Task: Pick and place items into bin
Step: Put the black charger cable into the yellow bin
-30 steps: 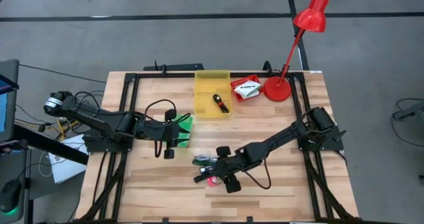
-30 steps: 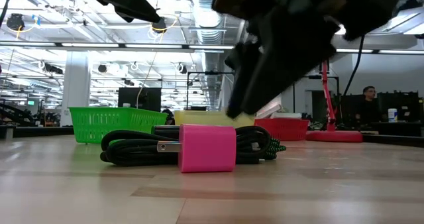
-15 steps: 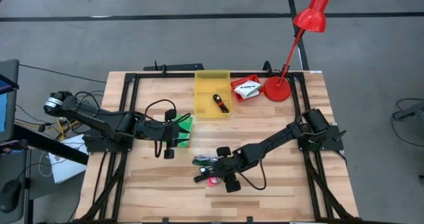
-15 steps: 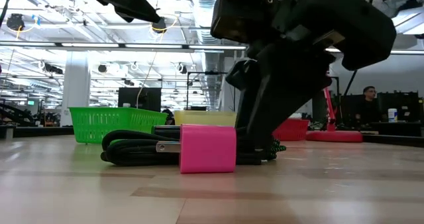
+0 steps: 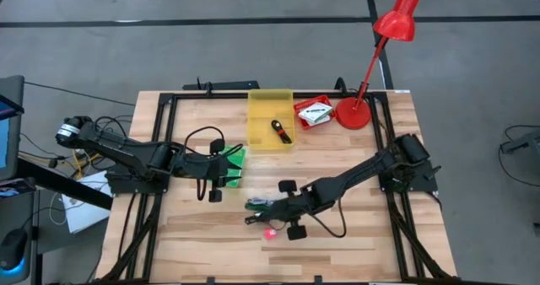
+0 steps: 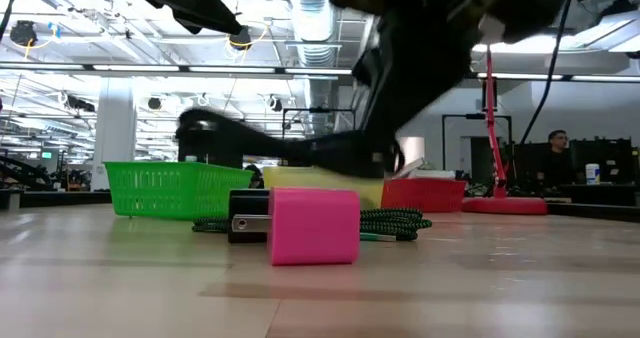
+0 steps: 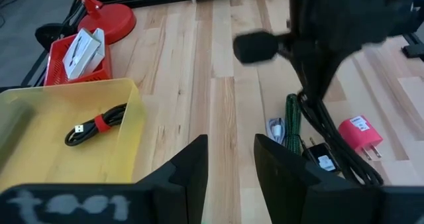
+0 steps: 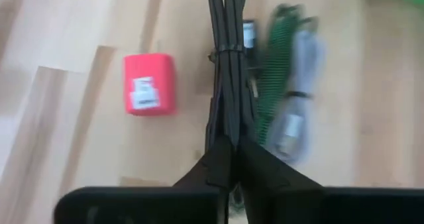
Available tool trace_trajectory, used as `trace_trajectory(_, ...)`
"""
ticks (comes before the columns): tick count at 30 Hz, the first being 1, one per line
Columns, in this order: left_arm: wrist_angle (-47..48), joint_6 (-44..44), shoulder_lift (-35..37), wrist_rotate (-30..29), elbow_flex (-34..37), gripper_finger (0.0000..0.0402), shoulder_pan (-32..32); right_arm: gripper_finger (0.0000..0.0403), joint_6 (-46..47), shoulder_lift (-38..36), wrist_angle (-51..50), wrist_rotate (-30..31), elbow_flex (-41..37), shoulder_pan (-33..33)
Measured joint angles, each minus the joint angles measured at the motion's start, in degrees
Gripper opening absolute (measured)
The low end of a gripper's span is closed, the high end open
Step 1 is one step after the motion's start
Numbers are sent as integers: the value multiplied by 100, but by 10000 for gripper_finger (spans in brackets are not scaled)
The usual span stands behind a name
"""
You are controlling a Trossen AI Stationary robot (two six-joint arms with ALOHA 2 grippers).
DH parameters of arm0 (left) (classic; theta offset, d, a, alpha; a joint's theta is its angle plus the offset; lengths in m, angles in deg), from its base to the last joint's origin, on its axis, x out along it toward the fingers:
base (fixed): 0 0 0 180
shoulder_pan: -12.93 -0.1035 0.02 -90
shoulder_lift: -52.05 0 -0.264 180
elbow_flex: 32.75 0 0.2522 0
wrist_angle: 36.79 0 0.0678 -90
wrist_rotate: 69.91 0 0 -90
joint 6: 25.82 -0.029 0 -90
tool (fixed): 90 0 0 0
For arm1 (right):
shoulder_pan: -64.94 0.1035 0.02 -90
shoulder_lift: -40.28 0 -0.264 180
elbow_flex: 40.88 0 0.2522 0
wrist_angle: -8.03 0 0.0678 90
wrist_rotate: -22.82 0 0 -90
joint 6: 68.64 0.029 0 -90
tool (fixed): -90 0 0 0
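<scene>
My right gripper (image 8: 225, 143) hangs over the table's middle (image 5: 274, 209), shut on a black cable bundle (image 6: 265, 143) with a tie around it. Below it on the wood lie a pink charger cube (image 8: 149, 83) (image 6: 313, 225), a green braided cable (image 8: 281, 65) and a grey cable (image 8: 295, 118). The yellow bin (image 5: 270, 116) at the far middle holds a black cable with a red tie (image 7: 96, 126). My left gripper (image 7: 230, 164) hovers open over a green basket (image 5: 234, 163) at the left. My right gripper pinches one end of the black cable bundle (image 8: 225, 128) between its two fingers, which slant down from the table's right and lie along the strands. The bundle sticks out past the fingertips, roughly level and lifted clear of the table (image 6: 225, 136).
A red tray (image 5: 314, 112) with white packets stands right of the bin, and a red desk lamp (image 5: 354, 112) beside it. A black plug (image 6: 250, 228) lies next to the pink cube. Bare wood stretches along the near edge.
My right gripper has come down onto the black cable bundle, shut on it and risen. The bundle has come up off the table. The pink cube and the green cable stay where they were.
</scene>
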Motion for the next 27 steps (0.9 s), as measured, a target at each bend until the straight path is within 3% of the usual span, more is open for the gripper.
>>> trace_trajectory(7,0,-12,0,0,0,112,2,16,-385,-738,-1057,1223,324,-119)
trace_trajectory(13,2,-23,0,0,0,112,2,5,-1081,-1355,-1560,1974,478,-817)
trace_trajectory(20,0,-55,0,0,0,112,2,20,-2009,-1632,-1355,1945,481,-2311)
trace_trajectory(27,4,-42,0,-1,0,112,1,9,-2699,-1327,-762,849,479,-3724)
